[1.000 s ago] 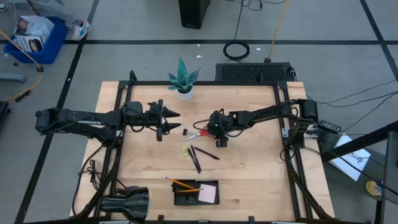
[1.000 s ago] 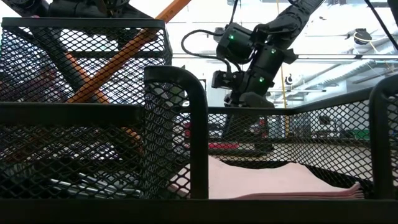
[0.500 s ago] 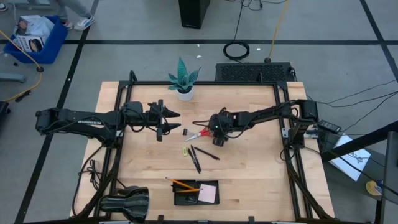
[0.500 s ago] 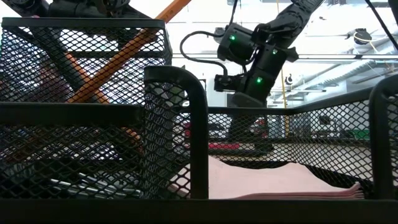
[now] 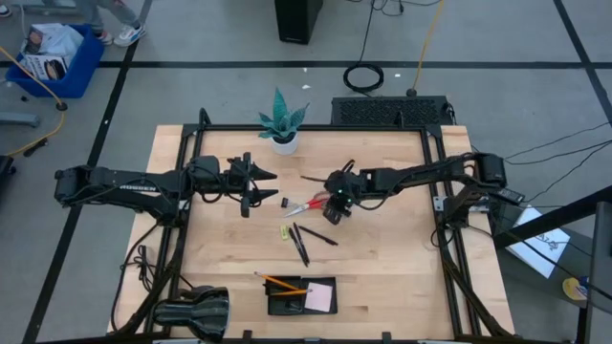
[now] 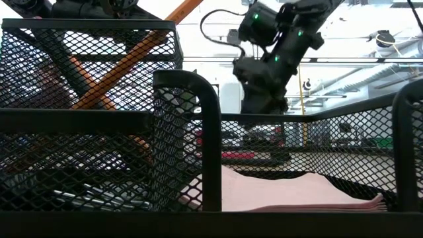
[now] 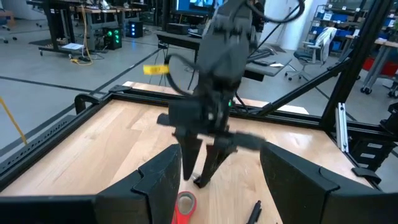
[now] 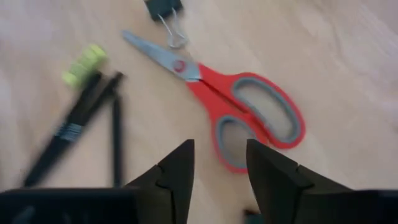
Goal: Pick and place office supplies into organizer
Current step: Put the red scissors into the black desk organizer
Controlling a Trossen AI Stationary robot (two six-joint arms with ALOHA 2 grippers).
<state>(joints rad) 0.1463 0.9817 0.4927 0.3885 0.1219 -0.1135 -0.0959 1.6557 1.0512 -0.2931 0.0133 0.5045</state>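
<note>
Our right gripper (image 8: pixel 219 163) hovers over the red-handled scissors (image 8: pixel 245 115), fingers parted and empty; a misaligned descent could skid them into the binder clip (image 8: pixel 163 9).

Our left gripper (image 5: pixel 251 182) waits, fingers apart.

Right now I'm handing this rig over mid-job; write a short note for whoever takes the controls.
Right gripper: open, empty, just above the red-handled scissors mid-table.
Left gripper: open, empty, waiting left of centre.
Loose on the table: scissors, black clip, yellow piece, black pens.
Done: pink note pad in the organizer; orange pencils lying across its left edge.
Left: everything loose, scissors probably first.
</note>
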